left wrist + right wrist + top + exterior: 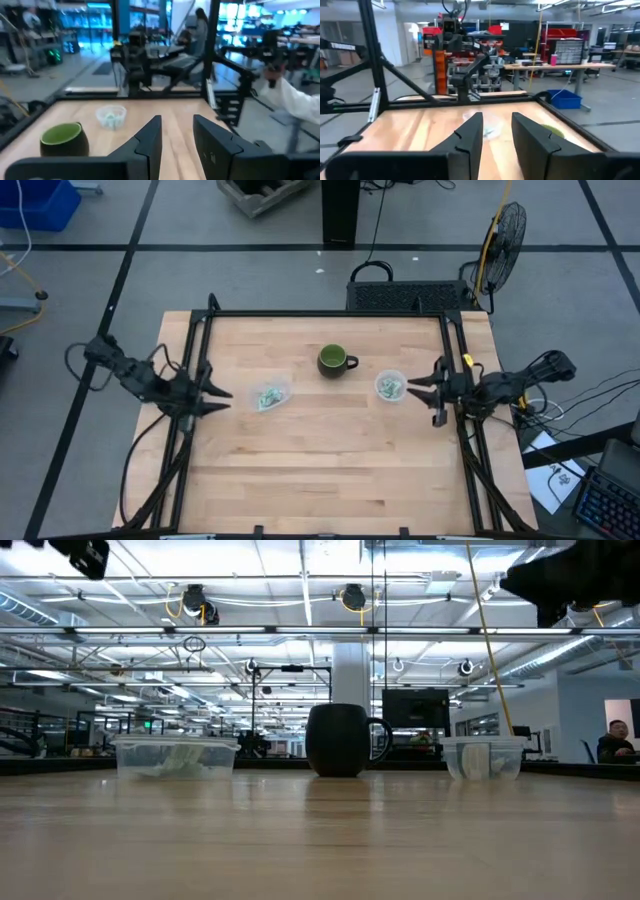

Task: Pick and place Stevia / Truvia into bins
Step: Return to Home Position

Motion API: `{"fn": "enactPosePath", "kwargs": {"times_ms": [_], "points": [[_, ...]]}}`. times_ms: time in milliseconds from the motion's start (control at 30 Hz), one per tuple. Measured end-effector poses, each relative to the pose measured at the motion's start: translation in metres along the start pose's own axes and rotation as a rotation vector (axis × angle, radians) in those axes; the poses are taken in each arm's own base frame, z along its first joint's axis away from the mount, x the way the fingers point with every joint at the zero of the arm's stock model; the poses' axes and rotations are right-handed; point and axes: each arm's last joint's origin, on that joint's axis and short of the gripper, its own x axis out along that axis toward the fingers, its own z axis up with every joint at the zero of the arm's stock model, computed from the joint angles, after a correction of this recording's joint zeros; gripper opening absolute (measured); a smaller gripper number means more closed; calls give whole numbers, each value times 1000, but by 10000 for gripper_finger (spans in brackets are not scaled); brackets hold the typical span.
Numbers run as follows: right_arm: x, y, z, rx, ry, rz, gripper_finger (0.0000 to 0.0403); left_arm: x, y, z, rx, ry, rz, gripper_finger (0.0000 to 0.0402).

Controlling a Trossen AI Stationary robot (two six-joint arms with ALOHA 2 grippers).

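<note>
Two clear bins stand on the wooden table. The left bin (272, 395) and the right bin (390, 387) each hold pale green and white Stevia / Truvia packets (267, 398) (389, 389). A dark green mug (336, 360) stands between them, toward the far edge. My left gripper (225, 400) hovers open and level just left of the left bin. My right gripper (412, 390) hovers open and level just right of the right bin. Past my left gripper's fingers (177, 120), the left wrist view shows the mug (62, 140) and the right bin (111, 116). Nothing lies between either gripper's fingers (497, 117).
Black frame rails run along the table's left side (190, 360) and right side (462, 350). A fan (505, 235) stands beyond the far right corner. A person's white sleeve (295, 100) shows beyond the table. The near half of the tabletop (330, 470) is bare wood.
</note>
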Motion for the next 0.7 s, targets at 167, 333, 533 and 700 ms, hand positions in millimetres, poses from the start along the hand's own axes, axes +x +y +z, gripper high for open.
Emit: {"fn": "enactPosePath", "kwargs": {"times_ms": [167,333,533,700], "points": [[-3,-3,-23,-16,-24,-31,95,12,3,-25,3,-14,88,118],[-8,-7,-23,-17,-186,-51,95,17,13,-34,19,-36,182,118],[-11,-9,-19,-18,-230,-58,95,-3,25,-21,27,-115,274,118],[-10,-8,-23,-36,-197,-56,95,-20,26,-24,25,-138,176,118]]}}
